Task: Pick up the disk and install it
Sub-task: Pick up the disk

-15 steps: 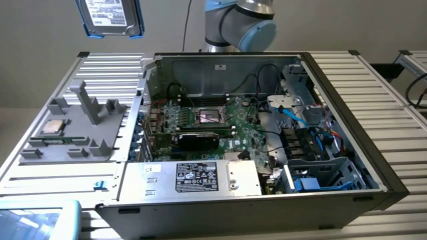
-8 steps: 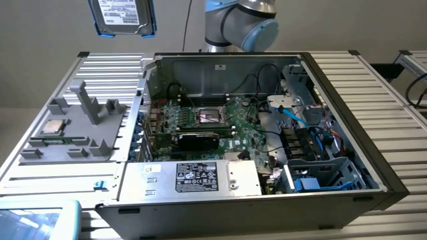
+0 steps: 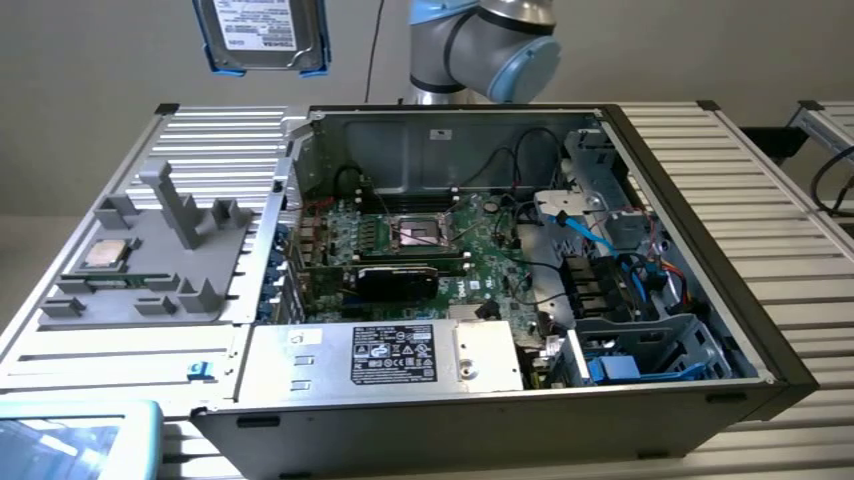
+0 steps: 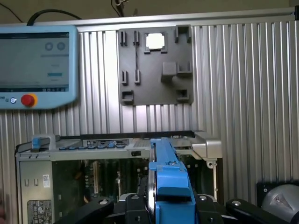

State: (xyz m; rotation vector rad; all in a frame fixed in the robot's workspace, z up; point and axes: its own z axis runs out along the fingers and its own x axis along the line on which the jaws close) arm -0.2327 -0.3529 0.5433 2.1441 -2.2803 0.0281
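- The disk (image 3: 260,35) is off every surface, high in the air. In the exterior view it sits to the left of the arm (image 3: 481,50), clear of the grey fixture (image 3: 160,260) and the open computer case (image 3: 534,270) below.
- Orientation: the disk stands on edge with its broad face upright. The white label (image 3: 256,28) faces the exterior camera and the blue frame (image 3: 315,62) runs down its sides.
- Long axis: it appears to run up and down, with a short end pointing downward. The upper part is cut off by the picture's edge, so the full length cannot be confirmed from that side.
- In the wrist view the disk (image 4: 168,177) is seen edge-on, its length running straight out from the gripper (image 4: 170,207) toward the case (image 4: 117,163).
- Tool state: the black fingers (image 4: 135,210) are partly closed, one on each side of the blue frame, and clamp the disk between them.
- Case: the side panel is off, exposing the motherboard (image 3: 427,240). A silver box with a black label (image 3: 407,352) sits at the near edge.
- A CPU chip (image 3: 107,255) rests on the grey fixture.
- A teach pendant (image 4: 37,65) lies on the ribbed table (image 4: 252,93) beside the fixture.
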